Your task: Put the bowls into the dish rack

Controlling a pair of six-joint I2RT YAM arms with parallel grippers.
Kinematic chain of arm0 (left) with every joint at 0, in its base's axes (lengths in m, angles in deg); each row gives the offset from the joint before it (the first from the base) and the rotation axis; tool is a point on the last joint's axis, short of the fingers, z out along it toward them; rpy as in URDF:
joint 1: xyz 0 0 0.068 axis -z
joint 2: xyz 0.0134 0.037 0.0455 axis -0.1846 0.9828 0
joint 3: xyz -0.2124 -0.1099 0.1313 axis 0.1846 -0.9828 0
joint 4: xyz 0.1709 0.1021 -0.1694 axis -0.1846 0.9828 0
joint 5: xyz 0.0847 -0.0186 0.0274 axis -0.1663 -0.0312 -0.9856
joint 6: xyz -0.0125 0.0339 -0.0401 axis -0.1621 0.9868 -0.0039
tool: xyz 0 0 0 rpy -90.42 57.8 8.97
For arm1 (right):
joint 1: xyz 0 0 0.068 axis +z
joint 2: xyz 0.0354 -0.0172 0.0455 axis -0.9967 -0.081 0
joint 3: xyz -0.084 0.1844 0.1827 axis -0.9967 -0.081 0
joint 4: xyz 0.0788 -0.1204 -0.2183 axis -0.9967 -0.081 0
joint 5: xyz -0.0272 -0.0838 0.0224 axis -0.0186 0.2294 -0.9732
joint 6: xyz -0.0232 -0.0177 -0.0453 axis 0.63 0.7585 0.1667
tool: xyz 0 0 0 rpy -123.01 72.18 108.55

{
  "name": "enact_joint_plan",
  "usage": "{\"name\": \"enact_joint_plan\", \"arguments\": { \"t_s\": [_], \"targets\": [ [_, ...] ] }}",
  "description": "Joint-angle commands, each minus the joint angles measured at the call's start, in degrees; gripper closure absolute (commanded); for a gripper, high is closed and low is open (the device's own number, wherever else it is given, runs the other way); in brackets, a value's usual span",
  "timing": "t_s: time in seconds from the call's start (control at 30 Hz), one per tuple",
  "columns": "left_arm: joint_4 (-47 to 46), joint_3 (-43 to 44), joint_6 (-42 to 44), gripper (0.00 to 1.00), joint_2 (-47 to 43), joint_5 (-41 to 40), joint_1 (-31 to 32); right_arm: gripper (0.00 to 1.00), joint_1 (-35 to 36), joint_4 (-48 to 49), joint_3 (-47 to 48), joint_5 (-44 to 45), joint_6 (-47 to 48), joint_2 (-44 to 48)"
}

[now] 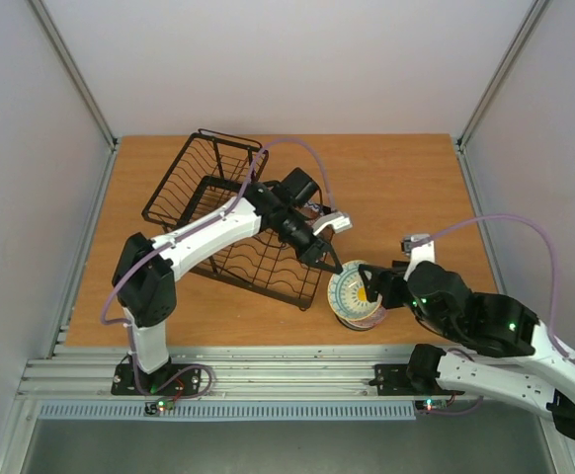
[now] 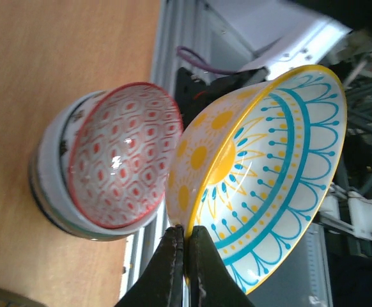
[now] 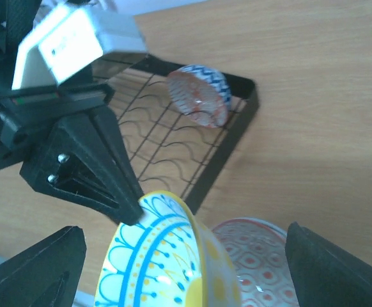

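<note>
1. Left wrist view: closest to the lens, your left pincer [image 2: 186, 233] is clamped tight on the rim of the yellow-and-blue bowl [image 2: 263, 173], which stands tipped on edge. Just beside it, the red-patterned bowl [image 2: 125, 157] tops a short stack of bowls [image 2: 48, 185] on the wooden table [image 2: 45, 57]. You cannot tell whether the two bowls touch.
2. Right wrist view: your right pincer [image 3: 185, 243] gapes wide and holds nothing, with one black finger at each lower corner. The yellow-and-blue bowl and the red-patterned bowl lie between the fingers. The left pincer grips the tipped bowl's rim from the upper left. Beyond, the dish rack [image 3: 240, 115] holds one blue-patterned bowl [image 3: 202, 96], lying on its side near the rack's corner.
3. Top view: the dish rack sits at an angle left of centre on the table. Your left arm [image 1: 208, 232] reaches across it to the stack, which stands near the front edge, right of centre. The right pincer waits at the stack's right side. The arm hides the bowl in the rack.
</note>
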Motion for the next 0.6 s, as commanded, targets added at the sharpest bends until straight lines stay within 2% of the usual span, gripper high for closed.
{"name": "enact_joint_plan", "arguments": {
  "t_s": [0.0, 0.23, 0.57],
  "targets": [
    [-3.9, -0.7, -0.4, 0.99, -4.9, 13.5, -1.4, 0.13, 0.3, 12.0, -2.8, -6.2, 3.9, -0.2],
    [-10.7, -4.3, -4.5, 1.00, -7.6, 22.3, -6.4, 0.15, 0.3, 16.4, -4.1, -8.1, 2.7, 3.1],
    [-12.2, -6.0, -4.8, 1.00, -8.7, 21.6, -8.7, 0.14, 0.3, 19.3, -4.7, -11.2, 2.2, 3.5]
  ]
}}
